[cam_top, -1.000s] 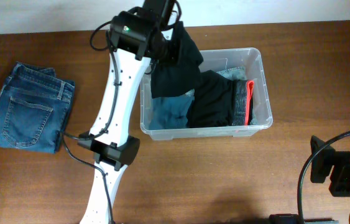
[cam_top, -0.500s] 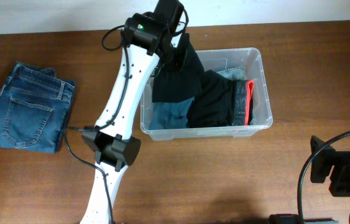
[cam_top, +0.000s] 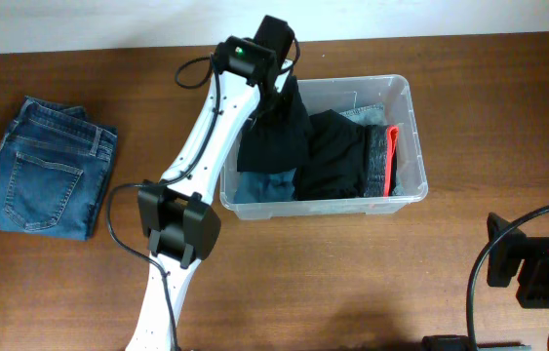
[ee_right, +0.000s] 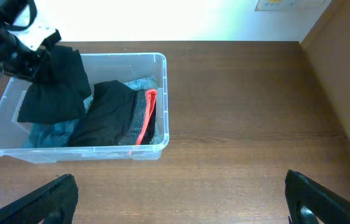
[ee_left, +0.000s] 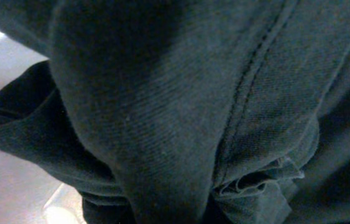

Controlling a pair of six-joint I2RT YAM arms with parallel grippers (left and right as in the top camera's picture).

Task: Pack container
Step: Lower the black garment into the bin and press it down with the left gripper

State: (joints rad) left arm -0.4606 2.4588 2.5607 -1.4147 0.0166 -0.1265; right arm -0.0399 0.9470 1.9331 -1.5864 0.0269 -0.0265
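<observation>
The container [cam_top: 411, 117] is a clear plastic bin at the table's middle; it also shows in the right wrist view [ee_right: 162, 93]. It holds a teal garment [cam_top: 264, 183], a folded black garment [cam_top: 337, 161] and a grey item with a red edge [cam_top: 391, 159]. My left gripper [cam_top: 279, 86] is over the bin's back left corner, shut on a black garment [cam_top: 274, 136] that hangs down into the bin's left part. This black cloth [ee_left: 162, 112] fills the left wrist view and hides the jaws. My right gripper [ee_right: 181, 199] is open and empty over bare table, right of the bin.
Folded blue jeans [cam_top: 45, 166] lie on the table at the far left. The left arm's base [cam_top: 178, 229] stands in front of the bin's left end. The right arm [cam_top: 537, 273] sits at the front right corner. A wall edge [ee_right: 336, 62] runs along the right.
My left gripper has moved down, carrying the black garment lower over the bin's left part. The right arm has not moved.
</observation>
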